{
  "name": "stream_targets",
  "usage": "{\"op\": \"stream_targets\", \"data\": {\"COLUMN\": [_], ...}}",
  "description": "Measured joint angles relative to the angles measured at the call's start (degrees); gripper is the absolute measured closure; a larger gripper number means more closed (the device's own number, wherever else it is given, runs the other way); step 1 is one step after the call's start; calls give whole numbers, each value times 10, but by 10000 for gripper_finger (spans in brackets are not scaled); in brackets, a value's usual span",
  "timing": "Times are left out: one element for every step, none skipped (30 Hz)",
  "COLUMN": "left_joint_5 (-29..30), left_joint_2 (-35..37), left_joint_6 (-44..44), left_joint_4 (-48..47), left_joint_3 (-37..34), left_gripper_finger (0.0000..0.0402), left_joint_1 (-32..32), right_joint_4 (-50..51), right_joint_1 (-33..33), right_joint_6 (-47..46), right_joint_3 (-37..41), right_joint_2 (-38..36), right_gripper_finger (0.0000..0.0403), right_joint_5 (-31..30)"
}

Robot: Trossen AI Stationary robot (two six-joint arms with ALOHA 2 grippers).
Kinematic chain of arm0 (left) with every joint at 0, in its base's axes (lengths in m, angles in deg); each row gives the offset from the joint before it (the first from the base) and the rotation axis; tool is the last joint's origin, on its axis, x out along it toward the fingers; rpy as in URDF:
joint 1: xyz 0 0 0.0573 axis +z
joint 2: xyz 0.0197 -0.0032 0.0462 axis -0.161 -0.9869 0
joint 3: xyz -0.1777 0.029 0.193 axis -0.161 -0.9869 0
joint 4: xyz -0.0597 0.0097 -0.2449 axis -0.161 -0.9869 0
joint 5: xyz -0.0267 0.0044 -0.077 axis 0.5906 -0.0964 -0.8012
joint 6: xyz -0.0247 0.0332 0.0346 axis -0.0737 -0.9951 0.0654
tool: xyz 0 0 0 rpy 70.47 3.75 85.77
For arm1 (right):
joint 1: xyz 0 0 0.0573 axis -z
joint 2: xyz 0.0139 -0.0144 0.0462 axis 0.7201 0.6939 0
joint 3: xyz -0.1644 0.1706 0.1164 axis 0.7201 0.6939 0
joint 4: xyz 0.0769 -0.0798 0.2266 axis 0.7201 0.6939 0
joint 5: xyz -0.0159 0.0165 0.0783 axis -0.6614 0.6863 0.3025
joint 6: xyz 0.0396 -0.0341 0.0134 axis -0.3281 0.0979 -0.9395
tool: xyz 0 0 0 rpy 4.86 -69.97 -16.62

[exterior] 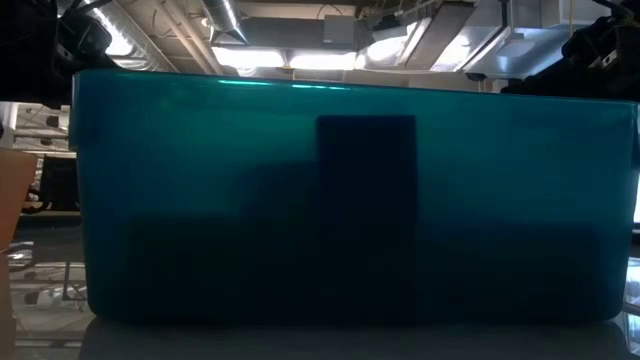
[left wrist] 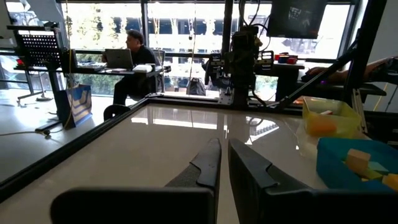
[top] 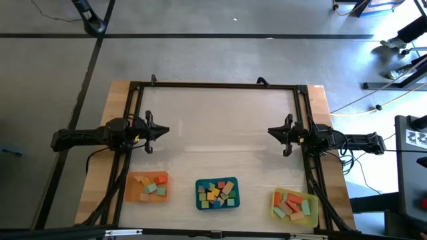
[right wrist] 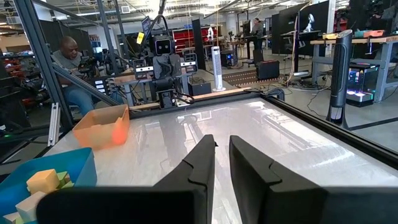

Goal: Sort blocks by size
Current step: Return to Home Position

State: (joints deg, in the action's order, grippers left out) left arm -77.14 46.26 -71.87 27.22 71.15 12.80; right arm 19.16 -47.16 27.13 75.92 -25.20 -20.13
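Both arms sit at the table's sides, well apart and facing each other across the bare middle. The left tool hangs by the left edge and the right tool by the right edge, each well clear of the trays. In the left wrist view the left tool shows only a narrow gap between its two dark fingers, with nothing in it. The right tool looks the same in its own wrist view: narrow and holding nothing.

The blocks all lie in three trays set in a row along the table's near edge. The orange tray on the left arm's side holds a few orange, tan and mint pieces. The teal tray in the middle is packed with small mixed pieces. The yellow tray on the right arm's side, turned slightly askew, holds longer red, orange and green ones.

In the low view the teal tray's wall fills nearly the whole picture, with only dark shapes showing through it
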Motion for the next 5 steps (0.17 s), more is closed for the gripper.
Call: {"op": "stream_targets", "data": {"left_joint_5": [0, 0, 0, 0, 0], "left_joint_2": [0, 0, 0, 0, 0], "left_joint_6": [0, 0, 0, 0, 0], "left_joint_4": [0, 0, 0, 0, 0], "left_joint_3": [0, 0, 0, 0, 0], "left_gripper_finger": [382, 382, 382, 382, 382], "left_joint_1": [0, 0, 0, 0, 0], "right_joint_4": [0, 0, 0, 0, 0], "right_joint_1": [0, 0, 0, 0, 0], "right_joint_6": [0, 0, 0, 0, 0], "right_joint_3": [0, 0, 0, 0, 0], "right_joint_2": [0, 0, 0, 0, 0], "right_gripper_finger": [354, 354, 354, 354, 354], "right_joint_5": [0, 0, 0, 0, 0]}}
